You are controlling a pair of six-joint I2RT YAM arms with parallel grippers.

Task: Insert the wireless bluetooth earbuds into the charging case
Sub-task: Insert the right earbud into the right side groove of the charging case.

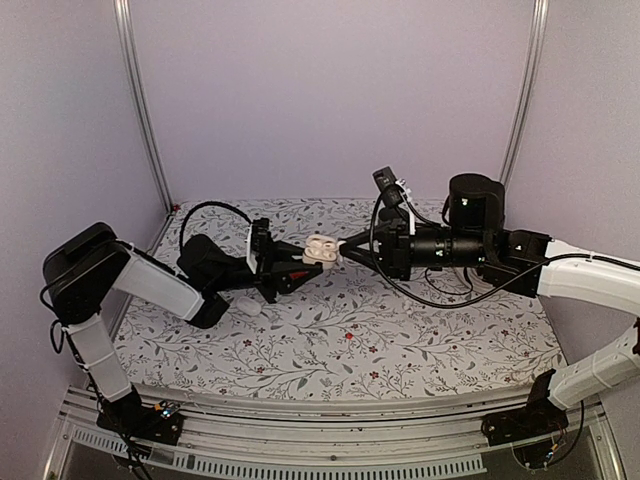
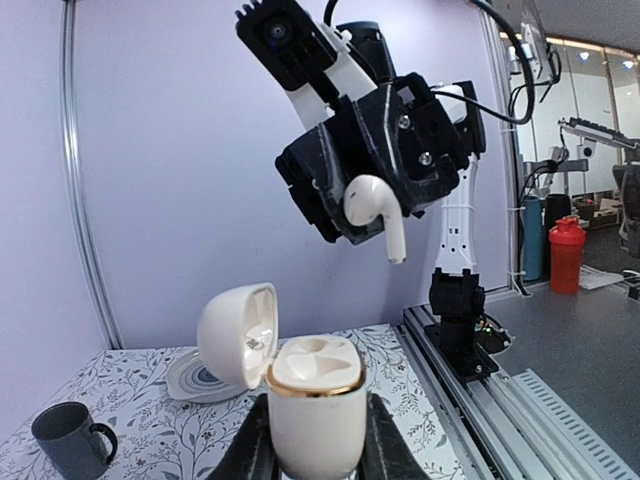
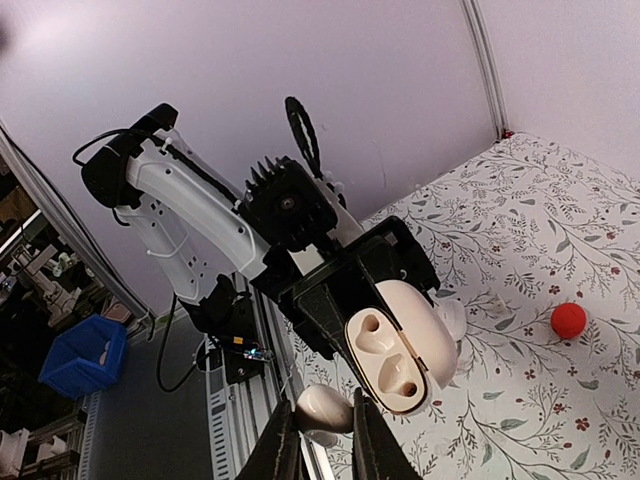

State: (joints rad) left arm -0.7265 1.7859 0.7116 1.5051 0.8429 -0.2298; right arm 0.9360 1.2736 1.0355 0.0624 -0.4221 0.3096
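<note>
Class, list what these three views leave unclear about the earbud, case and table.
- Right wrist view: earbud stem, behind the fingers of the right gripper.
- Top view: earbud, too small beside the charging case.
- Left wrist view: case base, cut off by the bottom edge and left gripper.
- Right wrist view: small white thing on the table, too small to identify.

Glossy plastic charging case, earbud

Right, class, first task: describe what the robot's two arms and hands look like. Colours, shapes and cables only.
The left arm and right arm have white boxy links joined by black cylindrical joints. Black cables loop along each. The left hand and right hand are black and angular with two tapering fingers, each topped by a finned black camera.
</note>
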